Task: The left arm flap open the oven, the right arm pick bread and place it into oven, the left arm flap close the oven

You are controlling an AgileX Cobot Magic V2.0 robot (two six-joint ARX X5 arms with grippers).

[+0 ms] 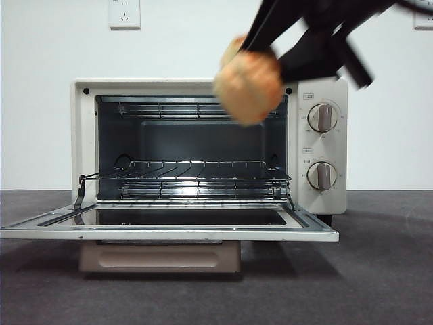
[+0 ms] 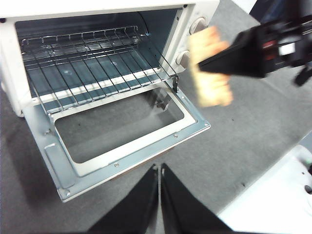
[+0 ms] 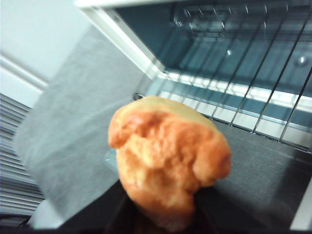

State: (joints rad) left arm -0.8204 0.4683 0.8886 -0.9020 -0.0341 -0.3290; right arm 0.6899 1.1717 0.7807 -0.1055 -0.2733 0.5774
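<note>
Lumpy orange-tan bread [image 3: 168,161] sits pinched in the right gripper [image 3: 165,219] before the open oven [image 1: 325,196]; left gripper [image 2: 159,195] pressed together.

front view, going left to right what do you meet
wall socket → open oven door hinged flat → wire rack inside the oven → bread held by the right gripper → two knobs

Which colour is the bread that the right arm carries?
Orange-tan, a lumpy bun; the right wrist view shows it best.
</note>
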